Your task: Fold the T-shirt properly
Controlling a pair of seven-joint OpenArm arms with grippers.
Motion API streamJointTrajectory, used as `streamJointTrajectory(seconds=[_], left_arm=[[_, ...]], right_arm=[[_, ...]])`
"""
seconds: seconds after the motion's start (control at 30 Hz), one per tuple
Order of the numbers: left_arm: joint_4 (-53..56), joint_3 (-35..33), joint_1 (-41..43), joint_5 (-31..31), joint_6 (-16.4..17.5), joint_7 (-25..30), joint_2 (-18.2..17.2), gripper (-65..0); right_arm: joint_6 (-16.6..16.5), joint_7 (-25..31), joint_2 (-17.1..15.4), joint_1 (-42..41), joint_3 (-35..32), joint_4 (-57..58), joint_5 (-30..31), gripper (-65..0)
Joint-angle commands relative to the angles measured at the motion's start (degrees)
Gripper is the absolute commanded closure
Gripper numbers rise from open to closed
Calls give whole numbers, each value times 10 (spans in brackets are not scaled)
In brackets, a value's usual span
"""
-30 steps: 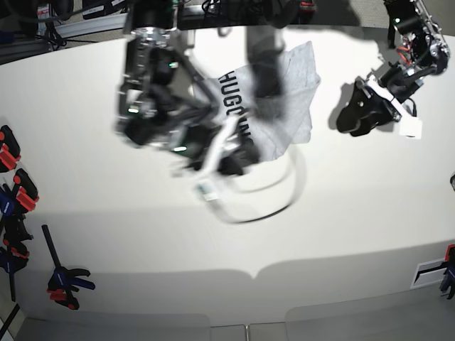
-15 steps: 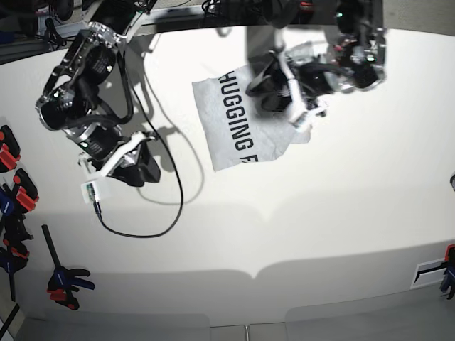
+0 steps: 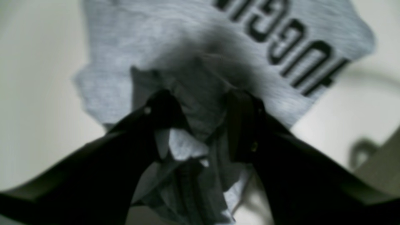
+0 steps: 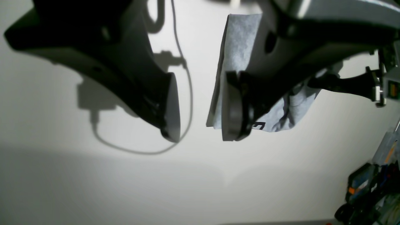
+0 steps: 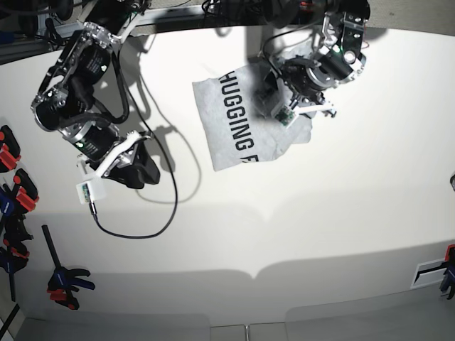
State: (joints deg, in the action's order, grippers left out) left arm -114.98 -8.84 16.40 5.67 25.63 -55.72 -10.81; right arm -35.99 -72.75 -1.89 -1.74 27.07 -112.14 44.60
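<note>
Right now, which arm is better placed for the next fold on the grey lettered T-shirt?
Left, probably. The left gripper is on the light heather-grey T-shirt, bunched cloth between its fingers. The right gripper hangs open over bare white table, clear of the shirt.

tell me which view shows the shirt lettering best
Base view: the lettering runs nearly whole down the shirt. Left wrist view shows only a few blurred letters at the top; right wrist view shows just one letter at the shirt's lower edge.
</note>
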Motion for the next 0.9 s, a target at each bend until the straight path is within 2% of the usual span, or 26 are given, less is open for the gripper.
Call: streamJointTrajectory(seconds=[0.0,0.07,0.13,0.2,0.23,0.43,0.63,0.8,0.87], left_arm=[[-10,1,-4,-9,-7,18,0,-252],[-10,1,-4,-45,-43,36,0,-193],[-10,1,-4,-78,-70,43,0,-106],[-10,1,-4,-93,-81,44,0,-20],[-10,1,-4,-93,-81,44,0,0],[-11,2,-4,-94,-81,44,0,0],[-13,2,-6,-160,-81,62,-2,0],[-13,2,-16,-173,-83,62,-29,0],[-13,2,-20,-193,-96,63,-42,0]], right_arm=[[2,11,-3,-9,0,-10,12,-212],[2,9,-3,-9,0,-10,12,-212],[2,7,-3,-9,0,-10,12,-212],[2,7,-3,-9,0,-10,13,-212],[2,7,-3,-9,0,-10,13,-212],[2,7,-3,-9,0,-10,13,-212],[2,7,-3,-9,0,-10,13,-212],[2,-1,-3,-9,0,-10,28,-212],[2,-5,-3,-9,0,-10,30,-212]])
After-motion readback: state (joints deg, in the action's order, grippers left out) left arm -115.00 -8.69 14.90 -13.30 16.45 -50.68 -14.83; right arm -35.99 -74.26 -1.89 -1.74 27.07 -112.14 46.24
